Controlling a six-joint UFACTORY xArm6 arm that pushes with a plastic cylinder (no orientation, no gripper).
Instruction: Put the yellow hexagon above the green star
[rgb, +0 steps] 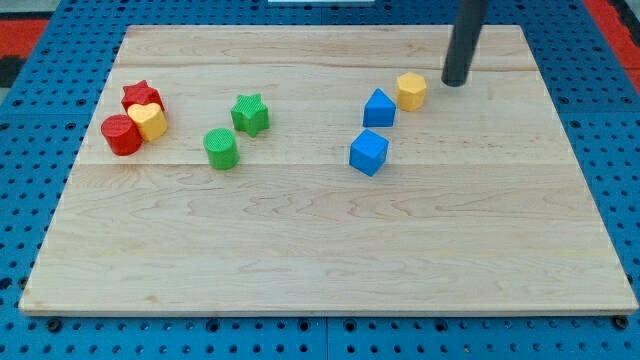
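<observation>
- Nearest the camera: bare front strip of the pale wooden bench (330, 270); first object up from it is the blue plastic cube (368, 152), right of centre.
- Just above that, a blue plastic wedge-like block (379, 108) (exact shape hard to tell), w/ the small yellow plastic hexagon block (411, 90) touching or nearly touching its upper-right side.
- My tip (455, 82), end of the dark straight rod, sits just beside the hexagon on the view's right, a small gap between them. No fingers on this rig, so nothing is opening or closing; it's a push-only job.
- Green plastic star block (250, 114) is well apart to the view's left, w/ a green plastic cylinder (221, 148) just below-left of it.
- Far left cluster: red star block (141, 97), yellow heart-like block (148, 120), red cylinder (121, 135), all packed together.
- Handling, my judgement: hexagon looks light, rigid, and should slide easily on smooth wood (may spin if hit off-centre). Contact its right-hand face, centred, and push leftward; the blue wedge alongside could get dragged along or deflect it.
</observation>
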